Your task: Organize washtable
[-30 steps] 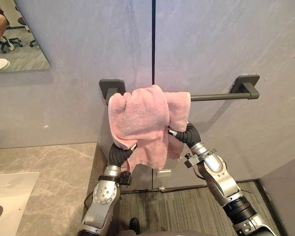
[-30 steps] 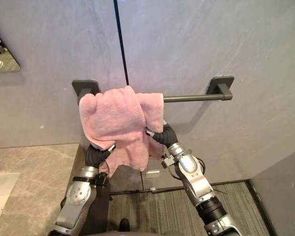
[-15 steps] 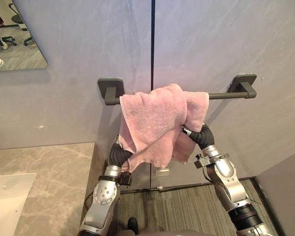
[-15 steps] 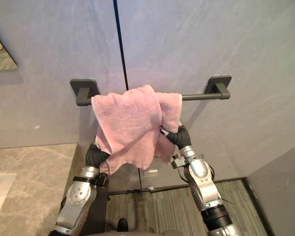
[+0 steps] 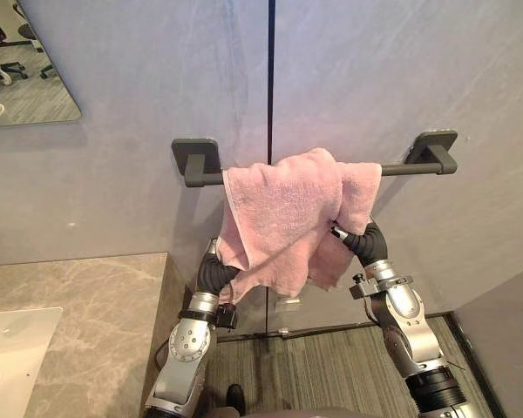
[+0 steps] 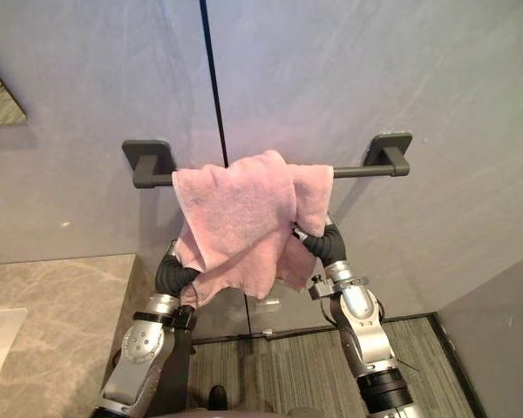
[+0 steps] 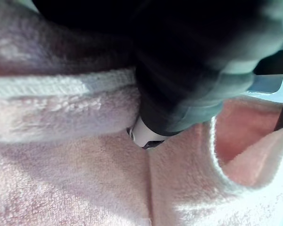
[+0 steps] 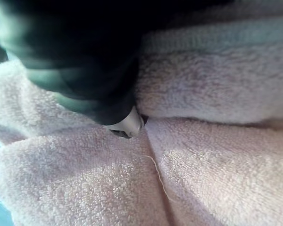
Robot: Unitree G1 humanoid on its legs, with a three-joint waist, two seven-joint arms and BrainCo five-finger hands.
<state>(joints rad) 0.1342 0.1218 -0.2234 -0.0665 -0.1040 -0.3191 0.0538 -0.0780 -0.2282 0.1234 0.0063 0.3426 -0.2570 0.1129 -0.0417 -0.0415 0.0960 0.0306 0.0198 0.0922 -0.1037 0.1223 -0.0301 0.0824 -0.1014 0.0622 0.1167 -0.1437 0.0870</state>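
The pink towel (image 5: 283, 209) is hanging bunched over the dark towel bar (image 5: 410, 169). The left hand (image 5: 212, 273) is reaching into its lower left edge and the right hand (image 5: 367, 243) into its lower right folds. The right hand is gripping it; whether the left hand is gripping it too, I cannot tell.

Two head cameras looked forward and down at the grey wall (image 5: 375, 70) from slightly offset positions, sharing the towel rail (image 5: 399, 170), the pink towel (image 5: 283, 209) and the floor below. Both wrist cameras sat very close against the towel's folds.
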